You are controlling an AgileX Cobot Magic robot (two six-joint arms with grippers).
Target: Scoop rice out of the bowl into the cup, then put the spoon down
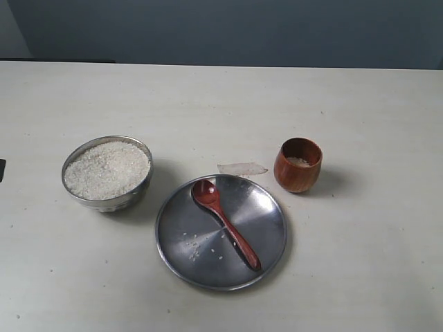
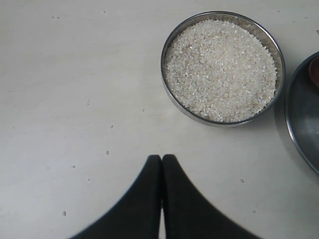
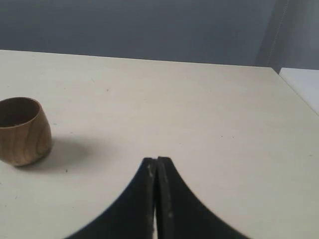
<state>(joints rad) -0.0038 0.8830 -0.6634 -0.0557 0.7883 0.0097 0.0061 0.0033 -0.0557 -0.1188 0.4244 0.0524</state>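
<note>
The steel bowl (image 1: 106, 173) stands at the left, heaped with white rice (image 1: 107, 169); the left wrist view shows the bowl (image 2: 223, 67) and its rice (image 2: 219, 69) too. The wooden cup (image 1: 297, 164) stands at the right with a little rice inside, and shows again as the cup (image 3: 21, 130) in the right wrist view. The dark wooden spoon (image 1: 225, 222) lies on the wide steel plate (image 1: 270, 207), head toward the back. My left gripper (image 2: 162, 158) is shut and empty, apart from the bowl. My right gripper (image 3: 157, 160) is shut and empty, off to the cup's side. Neither gripper shows in the exterior view.
A few loose grains (image 1: 194, 247) lie on the plate. A small clear scrap (image 1: 241, 168) rests on the table just behind the plate. The plate's rim (image 2: 299, 119) shows at the edge of the left wrist view. A white surface (image 3: 304, 87) adjoins the table.
</note>
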